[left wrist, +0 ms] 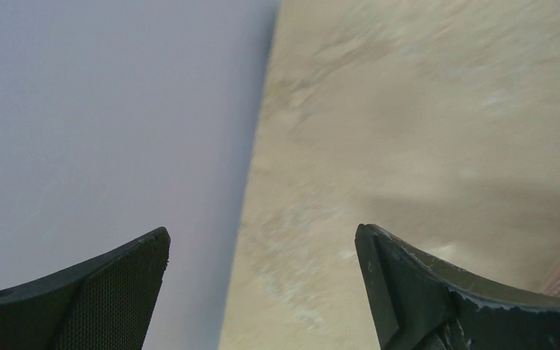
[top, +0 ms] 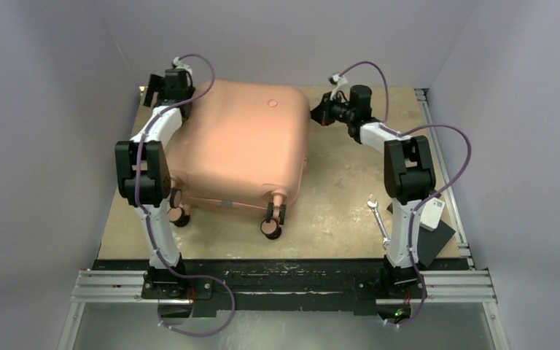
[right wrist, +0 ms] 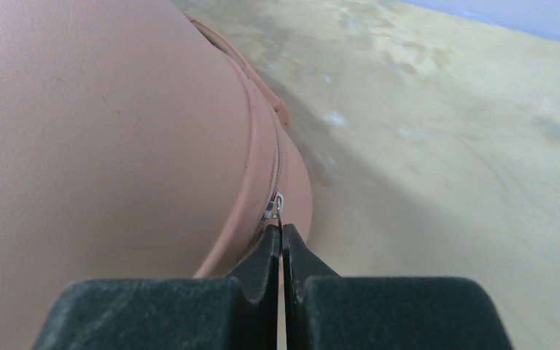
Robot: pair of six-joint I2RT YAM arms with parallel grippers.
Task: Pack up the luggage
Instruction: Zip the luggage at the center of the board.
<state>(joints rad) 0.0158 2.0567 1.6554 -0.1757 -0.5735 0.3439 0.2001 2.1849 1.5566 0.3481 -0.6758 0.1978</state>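
I see plain pale grey-lilac walls (top: pixel 44 109) on three sides of a scuffed tan wooden tabletop (top: pixel 335 197); aluminium rails (top: pixel 109 286) along its near edge. Light even, diffuse.

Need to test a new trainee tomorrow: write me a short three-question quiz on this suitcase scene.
1. True or false: the large salmon-pink hard-shell suitcase lies flat on the table with its lid closed.
2. What is the right gripper pinching? A) the suitcase's small metal zipper pull; B) a folded shirt; C) nothing at all.
3. Fill in: the left gripper, near the suitcase's far left corner, has its jaws ____ and holds nothing.

Key: 1 true; 2 A; 3 open.
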